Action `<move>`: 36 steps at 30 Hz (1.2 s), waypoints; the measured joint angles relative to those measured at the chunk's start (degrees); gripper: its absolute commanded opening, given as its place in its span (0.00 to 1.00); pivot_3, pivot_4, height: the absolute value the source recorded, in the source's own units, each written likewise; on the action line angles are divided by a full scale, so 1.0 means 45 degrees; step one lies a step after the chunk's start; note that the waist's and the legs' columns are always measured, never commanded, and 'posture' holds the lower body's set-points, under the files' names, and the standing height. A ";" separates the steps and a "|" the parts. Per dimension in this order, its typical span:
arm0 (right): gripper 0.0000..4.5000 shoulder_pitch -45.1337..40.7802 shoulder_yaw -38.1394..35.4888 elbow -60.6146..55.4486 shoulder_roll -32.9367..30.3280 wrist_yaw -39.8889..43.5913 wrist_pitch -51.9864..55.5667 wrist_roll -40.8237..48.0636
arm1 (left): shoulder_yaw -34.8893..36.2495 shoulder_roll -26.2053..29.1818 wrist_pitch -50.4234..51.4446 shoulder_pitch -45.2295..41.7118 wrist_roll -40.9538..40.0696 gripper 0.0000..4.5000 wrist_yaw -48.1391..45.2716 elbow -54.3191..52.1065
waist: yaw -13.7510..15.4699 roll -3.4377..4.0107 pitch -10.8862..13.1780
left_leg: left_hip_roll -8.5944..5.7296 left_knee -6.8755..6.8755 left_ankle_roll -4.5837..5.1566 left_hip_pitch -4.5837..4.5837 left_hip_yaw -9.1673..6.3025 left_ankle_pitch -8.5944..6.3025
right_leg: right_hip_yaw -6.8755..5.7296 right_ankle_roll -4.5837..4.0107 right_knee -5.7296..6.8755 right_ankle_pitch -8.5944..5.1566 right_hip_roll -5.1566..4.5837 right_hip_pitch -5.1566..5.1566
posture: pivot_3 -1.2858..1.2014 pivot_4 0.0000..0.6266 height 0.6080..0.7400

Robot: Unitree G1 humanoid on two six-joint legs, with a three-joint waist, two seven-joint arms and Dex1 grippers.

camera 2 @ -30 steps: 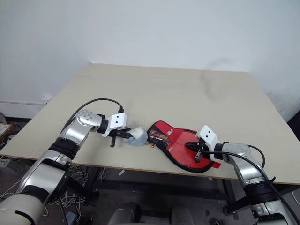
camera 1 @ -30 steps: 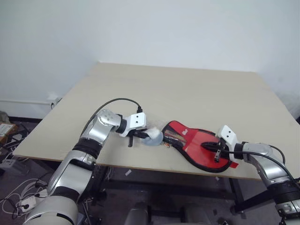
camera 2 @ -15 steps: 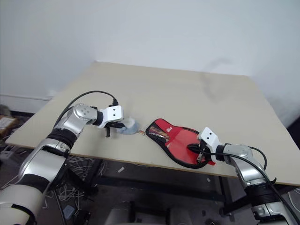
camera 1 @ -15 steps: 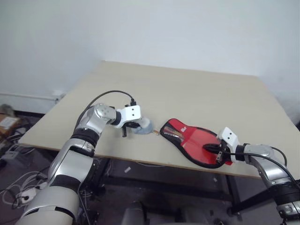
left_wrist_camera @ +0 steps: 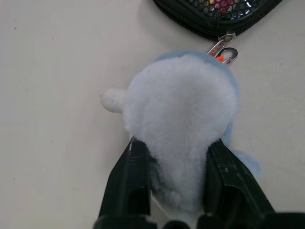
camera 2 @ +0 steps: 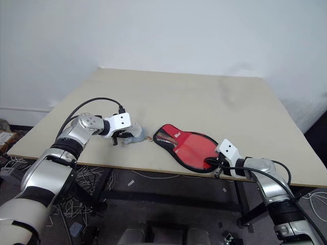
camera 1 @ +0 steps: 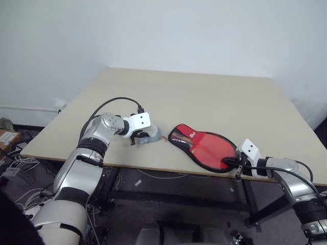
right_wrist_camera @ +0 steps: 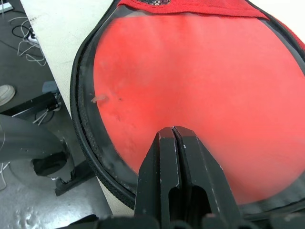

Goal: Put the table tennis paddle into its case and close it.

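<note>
The case (camera 1: 204, 148) lies flat near the table's front edge, red clear-panel side up, with a black zipper rim (right_wrist_camera: 83, 129). A red surface shows under the panel; I cannot tell the paddle apart from it. A metal ring (left_wrist_camera: 224, 47) at the case's narrow mesh end links it to a white-grey soft lump (left_wrist_camera: 181, 105). My left gripper (left_wrist_camera: 176, 143) is opening around this lump, one finger pressed against each side. My right gripper (right_wrist_camera: 174, 129) is shut, its fingertips resting on the red panel at the case's round end (camera 1: 229, 162).
The beige table (camera 1: 204, 97) stands against a white wall. Its front edge (camera 1: 168, 166) runs just under the case's round end and my right gripper. Cables and boxes (camera 1: 13, 148) lie on the floor to the left.
My left gripper has carried the soft lump leftward, away from the case's narrow end, and the raised red flap now lies flat. The right gripper stays put. The view has shifted.
</note>
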 measured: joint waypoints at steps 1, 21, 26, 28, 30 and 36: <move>0.00 0.0002 0.0000 0.0000 0.0000 0.0028 0.0000 0.0000 | 0.0070 -0.0033 0.0036 -0.0004 -0.0012 0.31 0.0023 0.0051 | 0.0002 0.0007 0.0001 | 0.0004 0.0015 -0.0011 0.0000 0.0001 0.0039 | -0.0031 -0.0009 0.0011 0.0011 0.0003 0.0006 | 0.52 0.00 1.00; 0.00 0.0010 -0.0053 -0.0148 0.0004 0.0297 0.0000 0.0001 | 0.0937 -0.0124 0.0288 -0.0160 -0.0257 1.00 -0.0355 0.0164 | 0.0002 -0.0005 -0.0006 | 0.0007 0.0193 0.0009 -0.0013 0.0015 0.0184 | -0.0026 0.0023 -0.0002 0.0031 -0.0018 -0.0008 | 0.52 0.00 1.00; 0.00 0.0007 -0.0055 -0.0155 0.0006 0.0293 0.0002 0.0001 | 0.1530 -0.0160 0.0527 -0.0157 -0.0880 1.00 -0.1478 0.0030 | 0.0002 -0.0005 -0.0004 | 0.0011 0.0194 0.0008 -0.0022 0.0010 0.0184 | -0.0028 0.0022 -0.0003 0.0030 -0.0022 -0.0016 | 0.52 0.00 1.00; 0.00 0.0009 -0.0053 -0.0171 0.0009 0.0295 0.0003 0.0002 | 0.1897 -0.0136 0.0652 -0.0134 -0.1354 1.00 -0.2242 -0.0251 | -0.0003 -0.0006 -0.0003 | 0.0018 0.0194 0.0008 -0.0025 0.0008 0.0183 | -0.0026 0.0021 -0.0005 0.0030 -0.0022 -0.0024 | 0.52 0.00 1.00; 0.00 0.0011 -0.0050 -0.0190 0.0017 0.0307 0.0003 0.0005 | 0.2292 -0.0001 0.0798 -0.0049 -0.1871 1.00 -0.3022 -0.0711 | -0.0012 -0.0004 -0.0003 | 0.0024 0.0193 0.0007 -0.0023 0.0006 0.0183 | -0.0017 0.0021 -0.0006 0.0030 -0.0021 -0.0028 | 0.52 0.00 1.00; 0.00 0.0041 -0.0088 -0.0211 0.0013 0.0359 0.0002 0.0007 | 0.3203 0.0571 0.1650 0.0637 -0.3068 1.00 -0.4256 -0.1651 | -0.0005 -0.0005 -0.0002 | 0.0027 0.0192 0.0008 -0.0023 0.0007 0.0184 | -0.0001 0.0022 -0.0017 0.0030 -0.0015 -0.0036 | 0.52 0.00 1.00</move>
